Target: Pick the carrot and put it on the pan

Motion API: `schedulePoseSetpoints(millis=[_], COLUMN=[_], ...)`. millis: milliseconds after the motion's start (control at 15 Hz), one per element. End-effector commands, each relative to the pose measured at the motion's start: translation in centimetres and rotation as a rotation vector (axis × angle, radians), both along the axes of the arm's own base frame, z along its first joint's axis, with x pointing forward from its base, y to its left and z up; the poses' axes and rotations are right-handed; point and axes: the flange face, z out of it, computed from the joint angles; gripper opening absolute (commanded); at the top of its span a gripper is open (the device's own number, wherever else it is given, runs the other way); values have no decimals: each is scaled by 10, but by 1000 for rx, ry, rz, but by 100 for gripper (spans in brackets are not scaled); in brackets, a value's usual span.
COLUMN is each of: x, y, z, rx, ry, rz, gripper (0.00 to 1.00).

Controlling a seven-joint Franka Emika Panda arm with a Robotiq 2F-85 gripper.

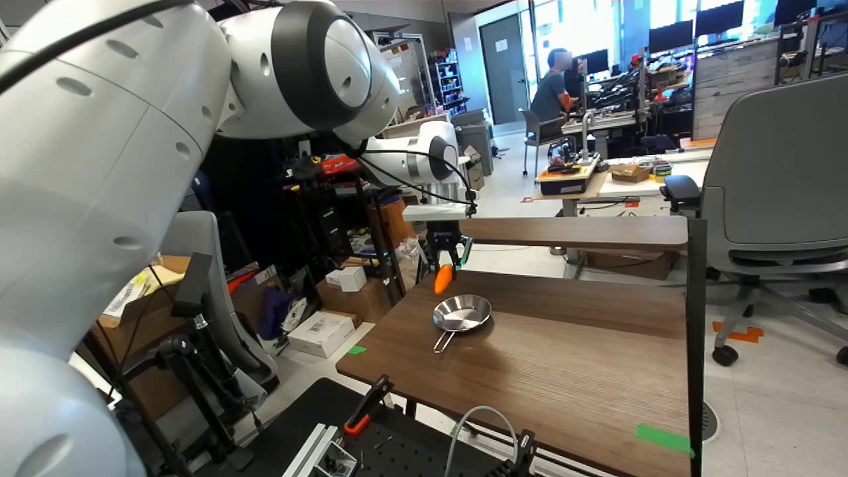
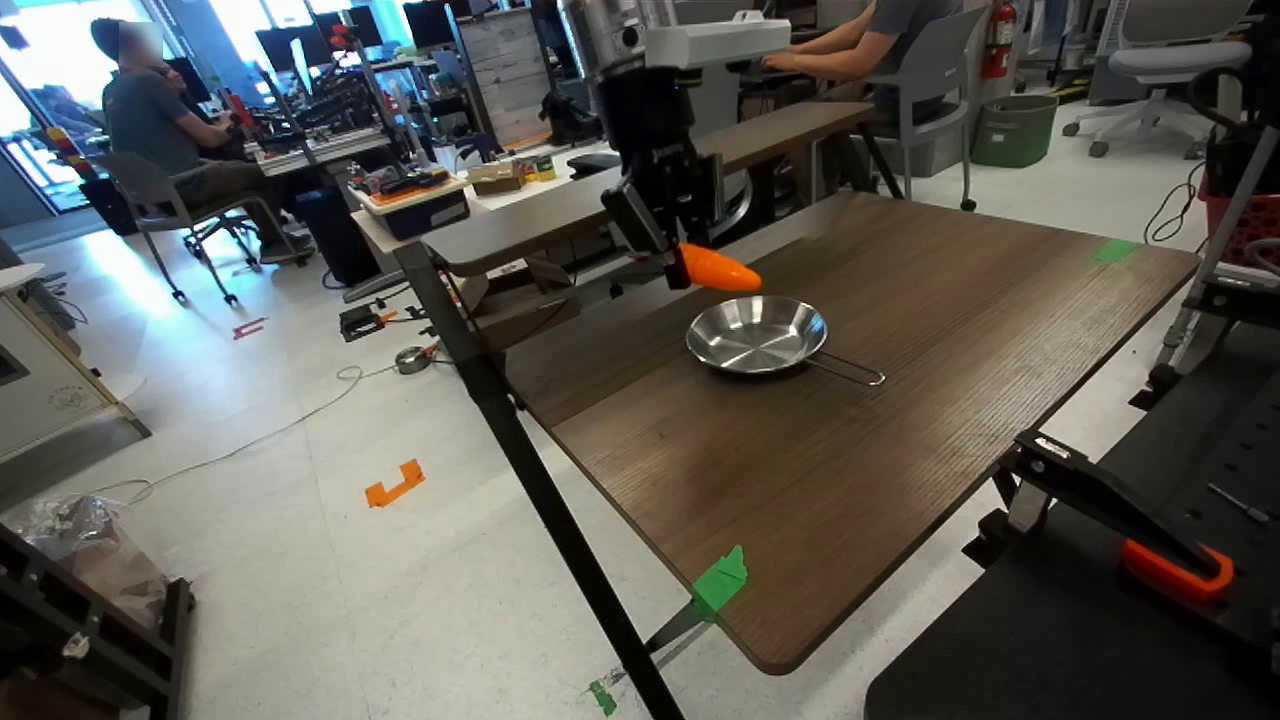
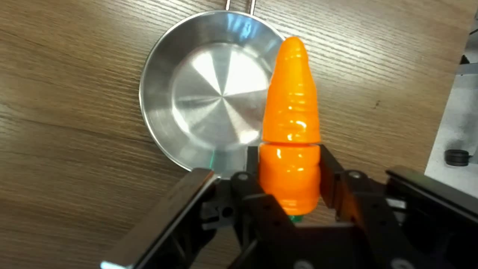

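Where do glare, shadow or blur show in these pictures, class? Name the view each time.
In both exterior views, the windows are partly washed out to white; in an exterior view, a soft shadow on the table beside the pan; in the wrist view, bright wedge-shaped reflections in the pan, small highlights on the glossy carrot, near parts of the gripper dark and blurred.

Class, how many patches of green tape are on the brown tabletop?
2: in an exterior view, one patch is near the front-left corner, another patch near the front-right. Any under the pan would be hidden.
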Motion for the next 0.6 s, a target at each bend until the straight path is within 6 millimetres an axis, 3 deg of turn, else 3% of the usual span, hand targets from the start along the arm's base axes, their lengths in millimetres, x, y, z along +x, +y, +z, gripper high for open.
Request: schedulePoseSetpoints(millis=[0, 533], x=[1, -6], y=[0, -14], z=[-8, -25], rx=[2, -18], ry=[47, 97], rz=[11, -10], gripper=[14, 14])
